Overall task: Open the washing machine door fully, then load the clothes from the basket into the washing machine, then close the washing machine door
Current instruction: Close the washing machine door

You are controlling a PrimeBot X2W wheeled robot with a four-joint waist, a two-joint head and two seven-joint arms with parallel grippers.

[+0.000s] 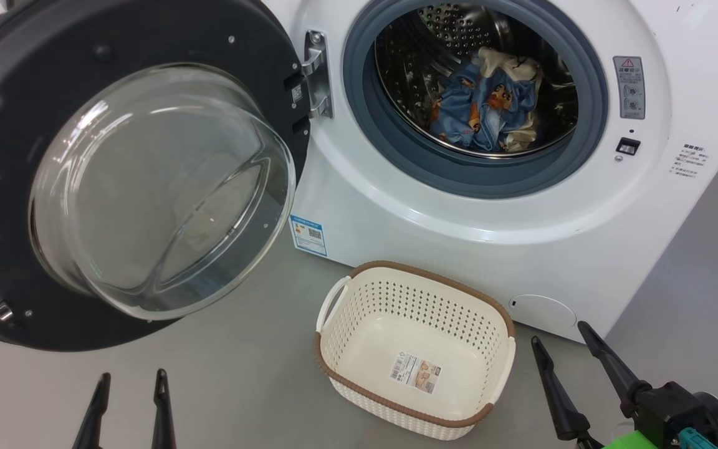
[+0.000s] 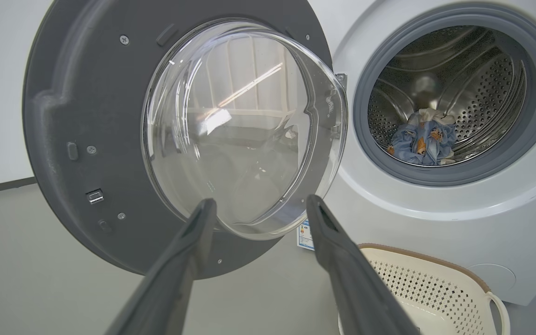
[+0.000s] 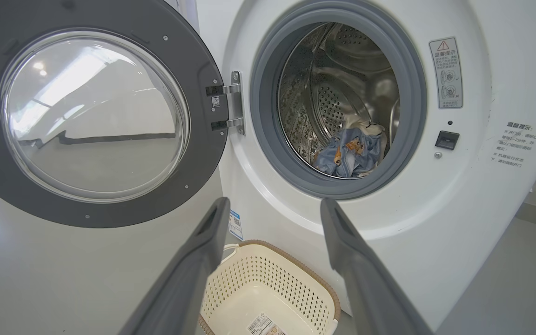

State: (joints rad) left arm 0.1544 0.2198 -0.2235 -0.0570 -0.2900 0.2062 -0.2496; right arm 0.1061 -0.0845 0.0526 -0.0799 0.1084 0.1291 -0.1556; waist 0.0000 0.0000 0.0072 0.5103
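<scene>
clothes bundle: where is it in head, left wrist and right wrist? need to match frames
Head view: the clothes lie inside the drum, upper centre-right of the picture.
Left wrist view: the clothes sit low in the drum, right of centre.
Right wrist view: the clothes sit at the drum's bottom, just right of centre.
Shared landmark: the basket, empty, on the floor before the machine.

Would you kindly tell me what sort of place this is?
Probably a laundry area: a white front-loading washing machine with its door open, clothes in the drum, and a perforated basket on the grey floor.
</scene>
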